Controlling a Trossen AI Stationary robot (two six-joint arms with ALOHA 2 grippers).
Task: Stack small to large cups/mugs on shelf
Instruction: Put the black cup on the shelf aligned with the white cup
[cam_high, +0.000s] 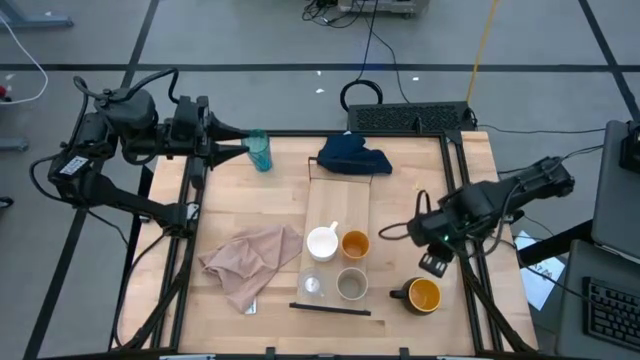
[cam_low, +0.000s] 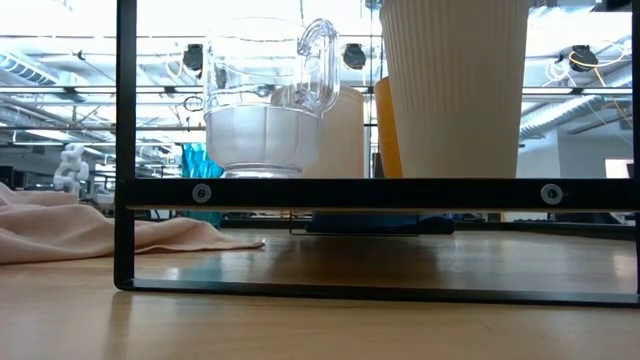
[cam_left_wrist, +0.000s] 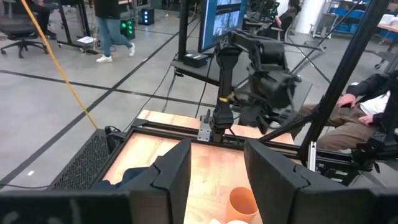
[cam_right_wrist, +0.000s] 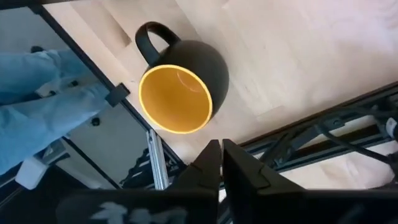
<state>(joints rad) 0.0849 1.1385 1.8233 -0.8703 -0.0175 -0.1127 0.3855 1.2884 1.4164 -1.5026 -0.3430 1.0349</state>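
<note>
The left arm is seen stretched across the far left corner of the desk (cam_high: 270, 215), its hand (cam_high: 238, 142) held level with the fingers pointing toward the tall teal tumbler (cam_high: 259, 151). The tumbler stands free of those fingers near the desk's far edge, well apart from the shelf (cam_high: 336, 205). In the left wrist view the two dark fingers (cam_left_wrist: 171, 175) are shown parted.

The right arm is folded over the desk's right edge, and its hand (cam_high: 434, 263) is pointed downward, just beside the dark yellow-lined mug (cam_high: 423, 294) on the far side of it. In the right wrist view the fingers (cam_right_wrist: 205, 171) are pressed together with nothing between them, so this hand is closed and empty; the mug (cam_right_wrist: 180, 84) stands upright on the bare desk, close to the black frame rail, its handle turned away from the hand.

Four vessels are grouped at the near end of the shelf: the white mug (cam_high: 322, 243) and small orange cup (cam_high: 355, 243) side by side, the tiny clear cup (cam_high: 313, 286) and beige cup (cam_high: 351, 285) in front of them, next to the dark strip (cam_high: 330, 309). The far half of the shelf is left bare up to a dark blue cloth (cam_high: 353, 155). A pink cloth (cam_high: 250, 262) is spread left of the shelf. Open desk is left between the shelf and the right rail.
</note>
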